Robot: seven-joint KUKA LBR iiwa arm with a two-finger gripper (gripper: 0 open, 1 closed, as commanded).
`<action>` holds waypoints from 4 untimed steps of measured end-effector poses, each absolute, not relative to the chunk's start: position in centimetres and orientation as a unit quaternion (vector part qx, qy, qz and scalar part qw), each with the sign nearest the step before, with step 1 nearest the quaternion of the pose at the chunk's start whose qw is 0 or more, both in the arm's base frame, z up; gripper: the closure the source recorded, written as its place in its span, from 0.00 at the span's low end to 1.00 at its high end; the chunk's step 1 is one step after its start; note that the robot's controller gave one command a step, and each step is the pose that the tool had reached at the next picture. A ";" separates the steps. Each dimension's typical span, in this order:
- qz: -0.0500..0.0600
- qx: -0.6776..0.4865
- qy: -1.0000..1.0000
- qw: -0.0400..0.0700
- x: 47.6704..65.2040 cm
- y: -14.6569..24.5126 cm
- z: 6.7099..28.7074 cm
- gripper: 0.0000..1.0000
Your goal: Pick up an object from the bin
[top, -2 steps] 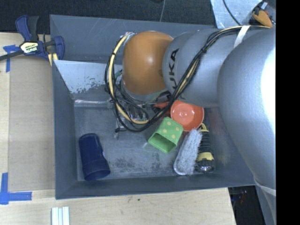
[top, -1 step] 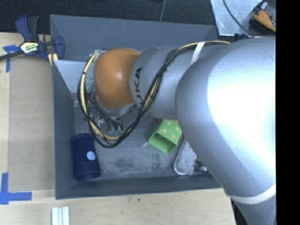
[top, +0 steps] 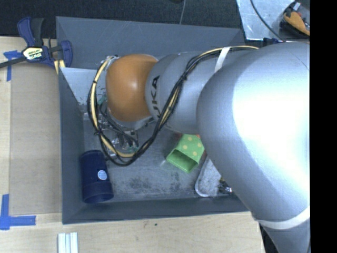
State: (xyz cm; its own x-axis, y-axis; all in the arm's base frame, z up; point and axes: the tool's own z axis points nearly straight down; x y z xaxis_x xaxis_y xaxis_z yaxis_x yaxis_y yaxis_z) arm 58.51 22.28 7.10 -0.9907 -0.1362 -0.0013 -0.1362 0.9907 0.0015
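Note:
My gripper (top: 120,137) hangs low over the left part of the bin, mostly hidden beneath the arm's orange cover. Just below and to its left, in the bin's front left corner, lies a dark blue cylinder (top: 96,177) with a round pale label on its side. It lies apart from the gripper. A light green box with pale dots (top: 186,153) rests on the bin floor to the gripper's right.
A whitish, cloth-like thing (top: 207,180) lies at the front right, partly under the arm. The thick silver arm covers the bin's right half and middle. Bare grey floor shows between the blue cylinder and the green box.

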 end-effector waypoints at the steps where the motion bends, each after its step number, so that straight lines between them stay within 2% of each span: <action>1: 0.001 -0.068 0.998 0.000 58.5 22.3 7.1 0.00; 2: -0.001 -0.139 0.990 0.002 54.3 22.6 7.1 0.00; 4: 0.000 -0.140 0.990 0.002 54.2 22.6 7.1 0.00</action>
State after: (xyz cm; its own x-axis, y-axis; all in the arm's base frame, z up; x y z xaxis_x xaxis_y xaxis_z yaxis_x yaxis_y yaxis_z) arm 54.18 22.61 7.07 -0.9608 -0.2774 -0.0042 -0.2774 0.9608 -0.0013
